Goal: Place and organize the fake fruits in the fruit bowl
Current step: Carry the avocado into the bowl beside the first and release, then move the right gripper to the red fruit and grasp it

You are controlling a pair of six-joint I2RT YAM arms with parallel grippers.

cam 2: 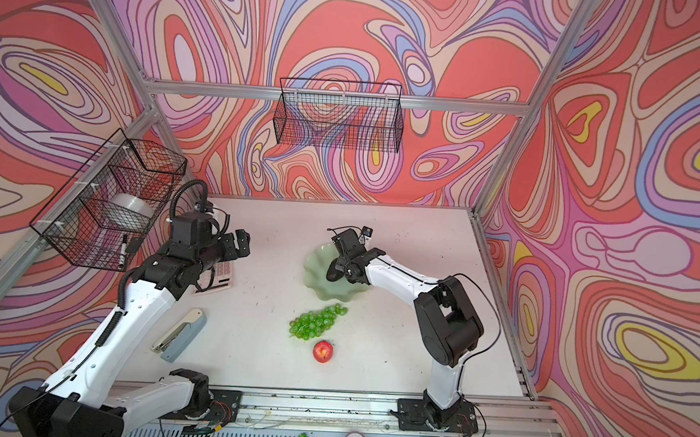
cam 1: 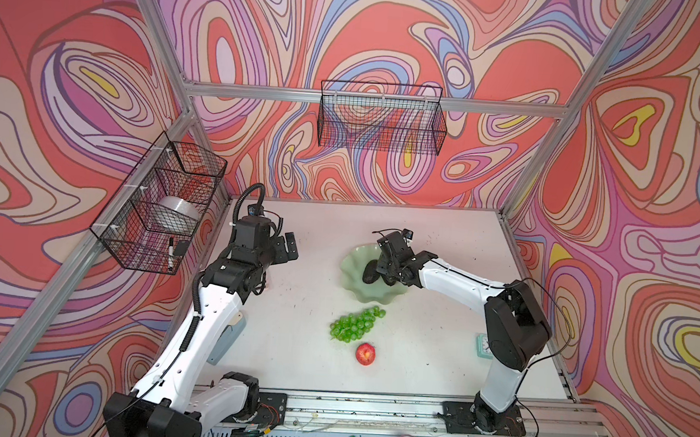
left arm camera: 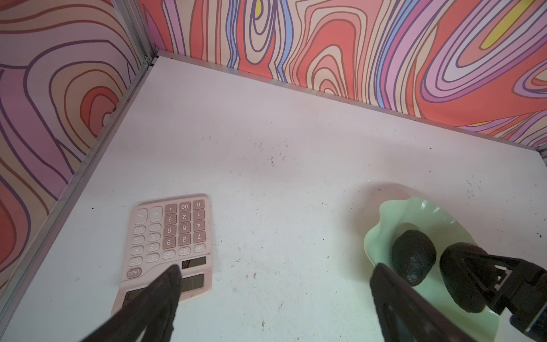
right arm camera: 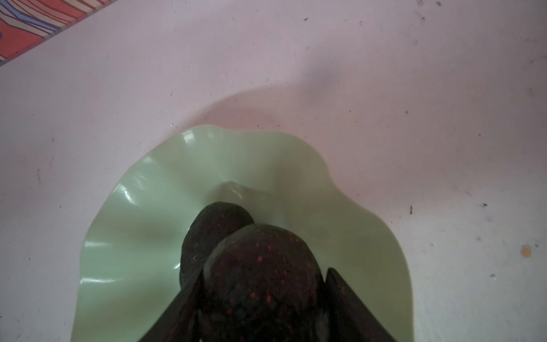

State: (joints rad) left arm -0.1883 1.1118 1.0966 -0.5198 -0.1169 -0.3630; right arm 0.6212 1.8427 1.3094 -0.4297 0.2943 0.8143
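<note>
pinching an avocado (right arm camera: pixel 260 281) over the fruit bowl (right arm camera: pixel 133 222), right jaws beside the other avocado (right arm camera: pixel 213 225); left jaws spread near calculator (left arm camera: pixel 168 237)

Two avocados: a left avocado (right arm camera: pixel 219 225) and a right avocado (right arm camera: pixel 260 275). One bunch of grapes (cam 1: pixel 356 324), one apple (cam 1: pixel 366 353), one fruit bowl (cam 1: pixel 353 258), two wire baskets (cam 1: pixel 381 117), one calculator (left arm camera: pixel 168 245), one stapler (cam 2: pixel 179 334), one clock (cam 1: pixel 483 346), two robot arms (cam 1: pixel 208 323).

Wavy-rimmed pale green fruit bowl (cam 1: pixel 351 265) holds a dark avocado (left arm camera: pixel 413 256) — second avocado (left arm camera: pixel 460 288) just beside it. Green grapes (cam 1: pixel 356 324) and red apple (cam 1: pixel 366 353) lie near together on the bench (cam 1: pixel 301 308).
</note>
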